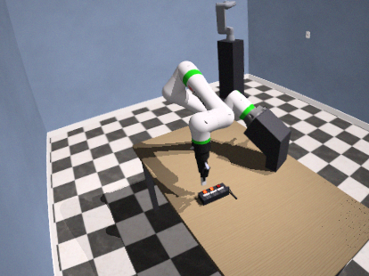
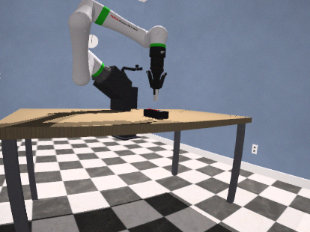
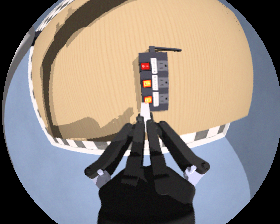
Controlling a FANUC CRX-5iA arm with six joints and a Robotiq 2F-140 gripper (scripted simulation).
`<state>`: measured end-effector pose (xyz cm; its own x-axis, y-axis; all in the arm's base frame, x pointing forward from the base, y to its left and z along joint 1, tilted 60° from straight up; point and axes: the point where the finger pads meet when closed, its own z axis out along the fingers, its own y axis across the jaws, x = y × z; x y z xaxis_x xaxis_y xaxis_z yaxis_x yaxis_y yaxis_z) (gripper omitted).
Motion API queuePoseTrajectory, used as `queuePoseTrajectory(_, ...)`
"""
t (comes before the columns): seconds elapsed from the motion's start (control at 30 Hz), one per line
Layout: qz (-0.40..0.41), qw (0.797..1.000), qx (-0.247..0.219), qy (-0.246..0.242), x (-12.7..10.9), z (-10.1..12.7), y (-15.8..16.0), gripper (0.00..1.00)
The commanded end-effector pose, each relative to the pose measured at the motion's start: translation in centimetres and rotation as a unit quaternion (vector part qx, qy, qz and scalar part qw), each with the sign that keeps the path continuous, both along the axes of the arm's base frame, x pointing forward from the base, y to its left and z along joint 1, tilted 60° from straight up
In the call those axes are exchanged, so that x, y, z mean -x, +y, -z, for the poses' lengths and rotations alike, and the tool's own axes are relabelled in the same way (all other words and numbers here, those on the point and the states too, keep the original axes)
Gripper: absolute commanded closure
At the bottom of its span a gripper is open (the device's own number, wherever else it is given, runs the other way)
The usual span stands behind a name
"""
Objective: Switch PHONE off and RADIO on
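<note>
The black power strip [image 1: 215,193] [image 2: 156,113] [image 3: 155,81] lies the right way up on the wooden table [image 1: 276,212] [image 2: 93,120], near its left edge. Three red-orange switches show on its top in the wrist view; the two nearer ones glow brighter orange than the far one. I cannot read their labels. My gripper [image 1: 204,176] [image 2: 156,94] [image 3: 145,108] is shut and empty. It points straight down and hangs clear above the strip's near end, not touching it.
The arm's dark base block [image 1: 267,136] [image 2: 117,88] stands on the table behind the strip. A black pillar with a grey bracket [image 1: 230,65] stands on the checkered floor beyond. The table's left edge [image 1: 167,198] is close to the strip.
</note>
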<state>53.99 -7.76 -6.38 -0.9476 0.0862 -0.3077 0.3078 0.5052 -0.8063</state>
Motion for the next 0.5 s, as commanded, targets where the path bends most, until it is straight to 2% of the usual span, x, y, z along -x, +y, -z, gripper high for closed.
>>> queuePoseTrajectory(0.0,0.0,1.0,0.0,0.0,-0.01,0.03,-0.02,1.0)
queuePoseTrajectory(0.47,0.0,1.0,0.0,0.0,-0.09,0.47,-0.76,1.0)
